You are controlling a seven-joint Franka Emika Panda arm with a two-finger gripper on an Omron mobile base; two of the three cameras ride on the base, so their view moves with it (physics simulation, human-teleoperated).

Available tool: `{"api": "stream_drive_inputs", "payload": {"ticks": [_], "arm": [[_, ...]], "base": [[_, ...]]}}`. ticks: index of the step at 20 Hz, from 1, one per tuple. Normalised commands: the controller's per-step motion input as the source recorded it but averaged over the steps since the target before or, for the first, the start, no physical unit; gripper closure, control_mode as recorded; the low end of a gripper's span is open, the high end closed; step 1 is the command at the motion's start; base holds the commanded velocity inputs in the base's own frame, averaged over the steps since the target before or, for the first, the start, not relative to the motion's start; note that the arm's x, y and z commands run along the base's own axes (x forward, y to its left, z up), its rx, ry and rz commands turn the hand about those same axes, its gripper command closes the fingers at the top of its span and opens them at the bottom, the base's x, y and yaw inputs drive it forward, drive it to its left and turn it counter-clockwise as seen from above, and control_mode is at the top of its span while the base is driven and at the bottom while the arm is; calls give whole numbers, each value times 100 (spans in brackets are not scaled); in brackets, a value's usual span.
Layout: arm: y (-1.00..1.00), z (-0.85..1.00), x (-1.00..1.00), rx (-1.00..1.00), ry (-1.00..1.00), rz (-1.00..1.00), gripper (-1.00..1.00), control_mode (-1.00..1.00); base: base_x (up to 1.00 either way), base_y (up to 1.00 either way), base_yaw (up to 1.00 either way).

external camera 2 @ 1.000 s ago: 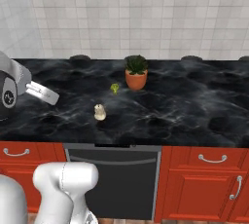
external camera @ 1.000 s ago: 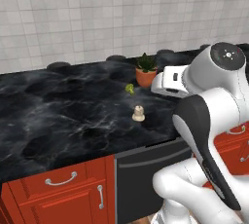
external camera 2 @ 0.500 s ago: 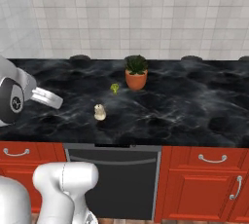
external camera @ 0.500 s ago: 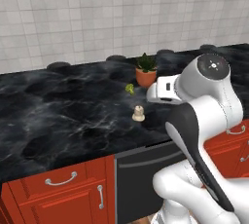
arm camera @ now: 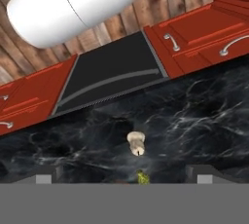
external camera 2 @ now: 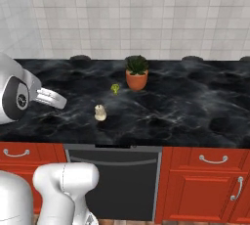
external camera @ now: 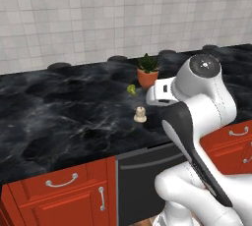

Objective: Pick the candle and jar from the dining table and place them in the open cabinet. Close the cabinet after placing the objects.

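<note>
The small cream-white candle (external camera: 140, 114) (external camera 2: 100, 113) stands upright on the black marble dining table (external camera: 59, 117) (external camera 2: 195, 106), near its front edge. In the hand view the candle (arm camera: 136, 142) lies just beyond my gripper (arm camera: 124, 177). The gripper hovers above the table, and its two fingertips (arm camera: 44, 178) are spread wide apart with nothing between them. The white hand (external camera: 158, 92) (external camera 2: 49, 99) hangs a little to the right of and above the candle in the left base view. The jar and the open cabinet are out of view.
A small green broccoli (external camera: 131, 89) (external camera 2: 115, 88) lies behind the candle. A terracotta plant pot (external camera: 147, 76) (external camera 2: 136, 78) stands further back by the tiled wall. Below the table edge are a dark appliance front (external camera 2: 114, 180) and red drawers (external camera 2: 210, 170).
My hand has swung left and slightly down towards the candle in the left base view. The candle, broccoli and pot have stayed put, and the jaws remain wide.
</note>
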Motion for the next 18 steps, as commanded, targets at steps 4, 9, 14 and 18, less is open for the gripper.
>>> {"api": "stream_drive_inputs", "payload": {"ticks": [4, 9, 14, 18], "arm": [[-3, -6, 25, 0, 7, 0, -100, -100], [0, -28, 14, -1, 3, 0, -100, -100], [-4, -35, 4, -2, 0, 0, -100, -100], [-16, -17, 10, 0, 0, 0, -100, -100]], "base": [[0, 0, 0], [0, 0, 0], [0, 0, 0], [0, 0, 0]]}}
